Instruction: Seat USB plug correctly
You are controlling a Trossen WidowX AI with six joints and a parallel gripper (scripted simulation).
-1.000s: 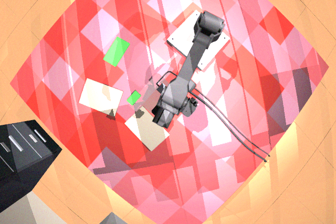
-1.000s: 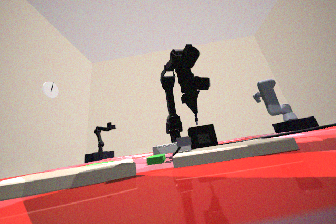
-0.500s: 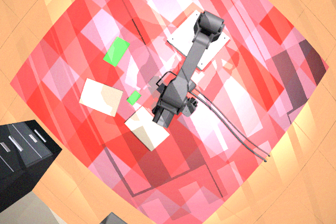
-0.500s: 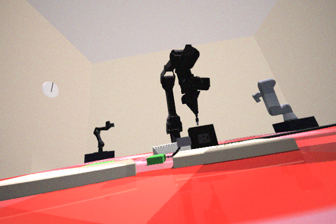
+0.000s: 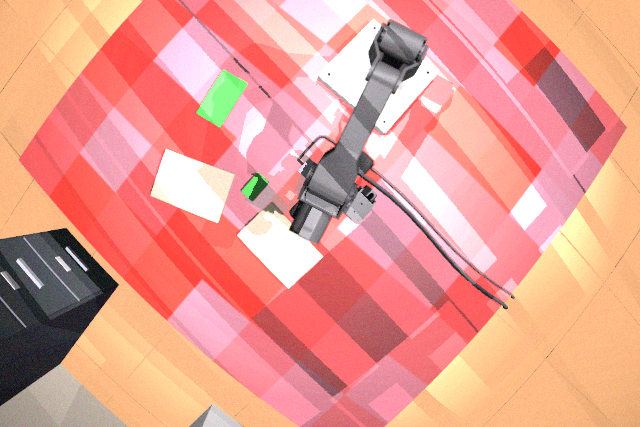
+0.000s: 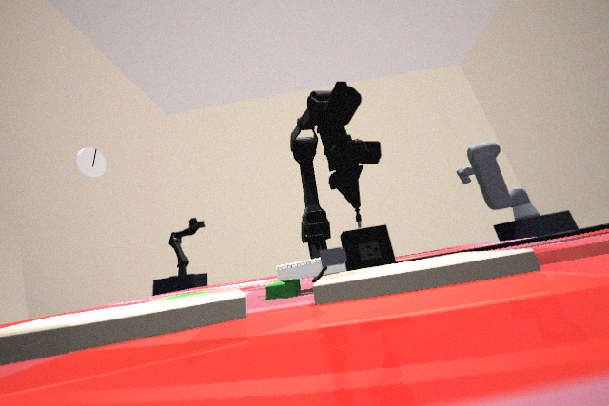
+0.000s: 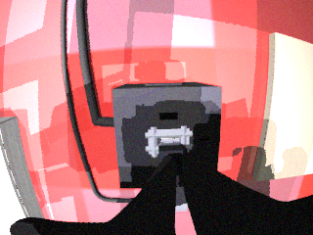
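The power cube (image 6: 351,244) (image 7: 205,105) stands upright; in the top view the arm hides it. Its top carries a silver-framed socket (image 7: 171,132) and a small dark slot (image 7: 168,116). My gripper (image 6: 357,209) (image 7: 176,164) points down over the cube, shut on the USB plug (image 6: 359,222). The plug's silver end points down at the level of the cube's top edge. Whether it touches the top or enters the socket cannot be told. In the wrist view the dark fingers cover the plug and overlap the near side of the silver frame. Which way round the plug faces is hidden.
Pale slabs (image 5: 191,187) (image 5: 281,254) (image 7: 293,108) lie near the cube. A small green block (image 5: 254,186) (image 6: 283,289) sits between them; a flat green piece (image 5: 222,98) lies farther off. A white toothed strip (image 6: 297,269) is beside the cube. Dark cables (image 5: 431,236) (image 7: 85,64) run past it.
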